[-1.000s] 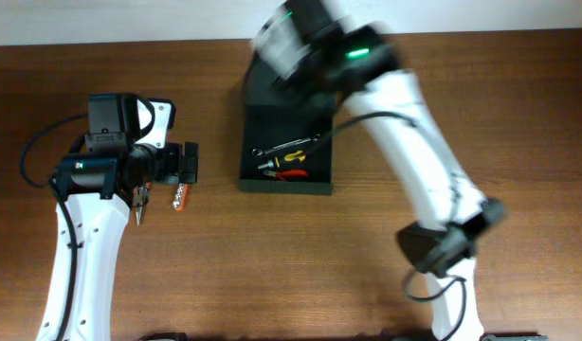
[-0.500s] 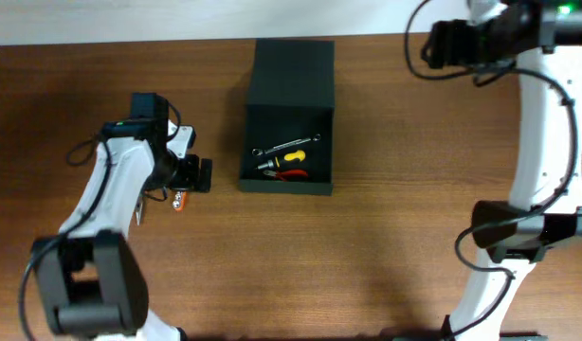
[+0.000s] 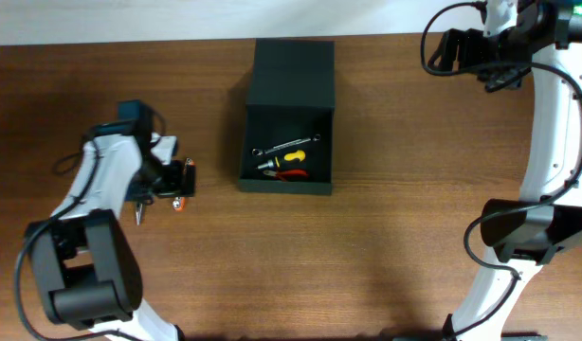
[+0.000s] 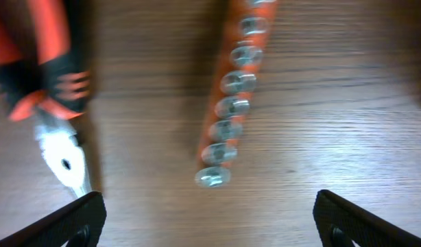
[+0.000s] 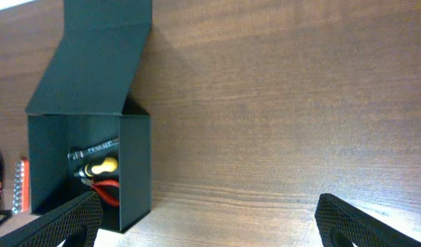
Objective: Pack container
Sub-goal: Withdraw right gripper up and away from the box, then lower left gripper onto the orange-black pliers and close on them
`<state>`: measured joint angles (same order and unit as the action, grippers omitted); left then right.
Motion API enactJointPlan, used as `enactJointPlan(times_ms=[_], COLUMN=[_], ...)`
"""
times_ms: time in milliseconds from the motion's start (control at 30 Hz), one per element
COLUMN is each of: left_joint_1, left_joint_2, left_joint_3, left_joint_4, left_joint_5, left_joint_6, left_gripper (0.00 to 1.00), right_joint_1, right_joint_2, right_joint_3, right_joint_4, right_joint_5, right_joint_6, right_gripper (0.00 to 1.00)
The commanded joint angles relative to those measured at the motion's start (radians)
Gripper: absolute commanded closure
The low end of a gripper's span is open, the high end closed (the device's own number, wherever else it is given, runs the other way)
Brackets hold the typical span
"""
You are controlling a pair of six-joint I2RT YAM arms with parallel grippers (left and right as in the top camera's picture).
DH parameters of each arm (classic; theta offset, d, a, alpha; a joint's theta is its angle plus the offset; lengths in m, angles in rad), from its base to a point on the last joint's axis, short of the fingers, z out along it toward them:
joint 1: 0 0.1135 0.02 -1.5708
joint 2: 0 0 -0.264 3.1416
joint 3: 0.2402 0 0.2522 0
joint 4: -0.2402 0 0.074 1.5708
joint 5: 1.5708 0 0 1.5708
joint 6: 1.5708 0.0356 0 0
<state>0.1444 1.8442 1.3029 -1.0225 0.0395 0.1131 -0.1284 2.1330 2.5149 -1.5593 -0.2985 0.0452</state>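
Dark container point(image 3: 293, 71) lies open in the middle of my table point(image 3: 386, 237).
My left gripper point(image 4: 207, 226) hangs wide open and empty over an orange bit strip point(image 4: 231, 103); my right gripper point(image 5: 207, 219) is wide open and empty too.

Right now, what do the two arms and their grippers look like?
Both arms have white tube links and black joints. The left arm has a black cable loop; the right arm carries black cables and a green light. Left gripper and right gripper are black.
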Motion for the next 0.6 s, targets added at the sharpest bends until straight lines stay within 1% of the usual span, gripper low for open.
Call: enactJointPlan(times_ms=[0, 133, 233, 333, 500, 567], left_joint_1=[0.094, 0.152, 0.166, 0.166, 0.166, 0.166], left_joint_2=[-0.001, -0.001, -0.001, 0.000, 0.002, 0.003], left_joint_3=[0.018, 0.018, 0.018, 0.018, 0.018, 0.018], left_joint_4=[-0.004, 0.000, 0.021, 0.074, 0.182, 0.213], left_joint_5=[0.061, 0.059, -0.002, -0.075, -0.096, -0.127], left_joint_6=[0.050, 0.059, 0.061, 0.062, 0.118, 0.117], left_gripper=[0.05, 0.05, 0.05, 0.02, 0.02, 0.02], right_joint_1=[0.003, 0.003, 0.003, 0.003, 0.003, 0.003], right_joint_2=[0.002, 0.002, 0.002, 0.002, 0.002, 0.003], right_joint_3=[-0.058, -0.134, -0.196, -0.255, -0.315, -0.318], right_joint_4=[0.004, 0.014, 0.031, 0.045, 0.057, 0.054], right_joint_5=[-0.009, -0.005, -0.005, -0.005, -0.005, -0.005], right_joint_6=[0.000, -0.003, -0.003, -0.003, -0.003, -0.003], right_gripper=[0.01, 0.01, 0.01, 0.01, 0.01, 0.01])
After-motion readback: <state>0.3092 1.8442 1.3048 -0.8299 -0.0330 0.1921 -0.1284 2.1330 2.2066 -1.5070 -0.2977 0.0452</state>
